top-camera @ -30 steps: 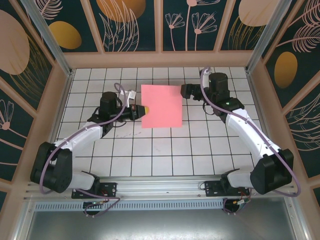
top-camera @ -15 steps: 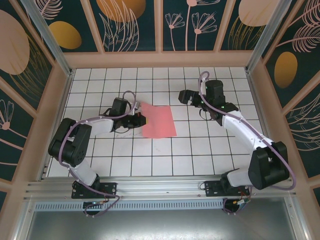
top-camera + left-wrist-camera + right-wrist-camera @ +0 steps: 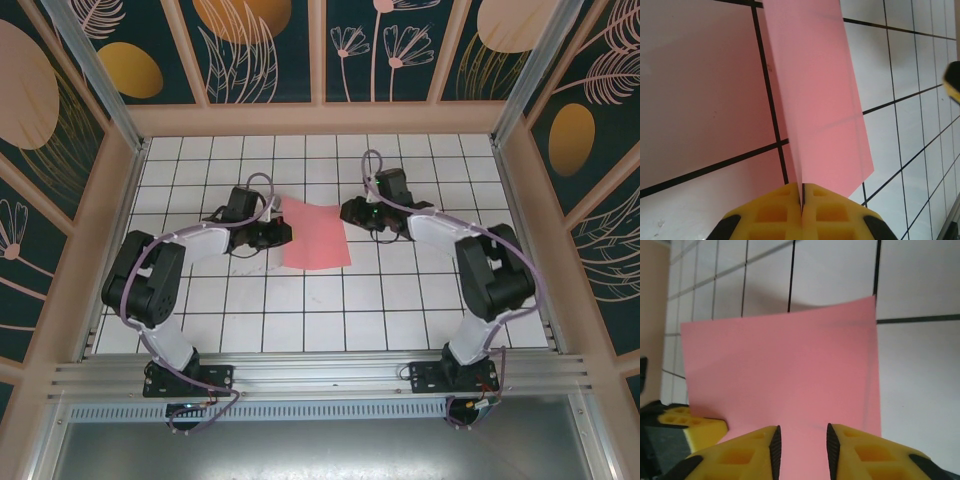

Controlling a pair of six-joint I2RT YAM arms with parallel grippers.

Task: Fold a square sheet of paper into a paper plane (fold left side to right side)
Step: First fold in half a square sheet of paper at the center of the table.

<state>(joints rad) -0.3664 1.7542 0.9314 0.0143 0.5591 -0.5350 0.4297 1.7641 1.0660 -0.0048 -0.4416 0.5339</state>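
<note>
In the middle of the top view, on the gridded worktop [image 3: 330, 310], lies one square sheet of paper [image 3: 316, 236]. I judge it light, floppy and easily creased, so best taken by its edges. My left gripper [image 3: 802, 200] is pinched tight on its left edge. My right gripper [image 3: 803, 435], jaws narrowly apart, is near the opposite edge unclamped. That makes one gripper on one sheet.
</note>
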